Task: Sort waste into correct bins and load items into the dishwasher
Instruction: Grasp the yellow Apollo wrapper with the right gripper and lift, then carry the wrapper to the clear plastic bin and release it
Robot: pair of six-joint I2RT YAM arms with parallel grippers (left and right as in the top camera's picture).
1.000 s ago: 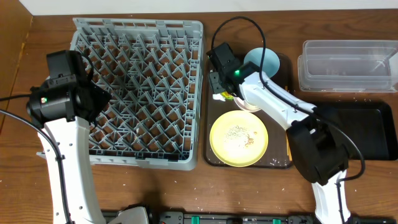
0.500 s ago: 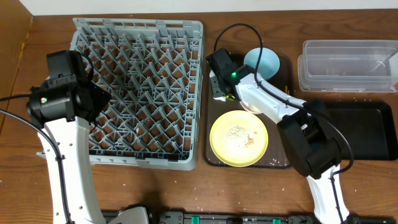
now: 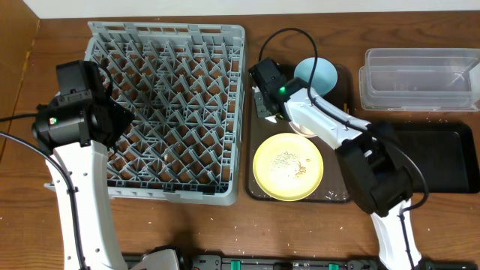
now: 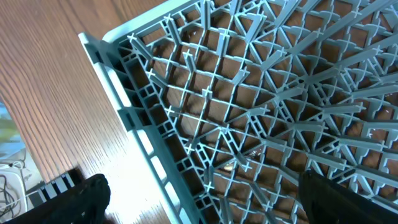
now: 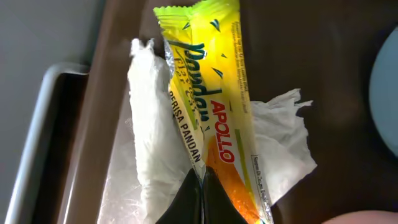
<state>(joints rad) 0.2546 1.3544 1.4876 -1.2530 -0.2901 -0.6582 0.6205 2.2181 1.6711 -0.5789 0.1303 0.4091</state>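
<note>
Left arm (image 3: 75, 120): stands over the left side of the dish rack (image 3: 166, 112), well apart from the waste and the dishes.
Left fingers (image 4: 93, 196): spread wide with nothing between them; they hang above the rack's rim, where the grey lattice meets the wooden worktop (image 3: 187, 225).
Dish rack: large, square and grey, with upright pegs; it sits on the left half of the worktop.
Wrapper (image 5: 211, 106): yellow-green at the top and orange lower down, with printed lettering. It lies across a crumpled white tissue (image 5: 149, 124) at the left rim of the serving tray (image 3: 256, 142), just right of the rack.
Right fingers (image 5: 189, 199): pressed together at the wrapper's lower end, their tips pinching its silvery edge where it meets the tissue.
Serving tray: dark brown, between the rack and the bins.
Yellow plate (image 3: 288, 166): round, in the near half of the serving tray, with beige crumbs (image 3: 289, 160) scattered on it.
Pinkish-white bowl (image 3: 300, 129): just beyond the plate, mostly hidden under the right arm (image 3: 330, 124).
Light blue bowl (image 3: 316, 75): at the far end of the serving tray, just right of the right wrist.
Clear tub (image 3: 420, 79): far right, at the back of the worktop.
Black tray (image 3: 442, 154): just in front of the tub, with its left end behind the right arm.
</note>
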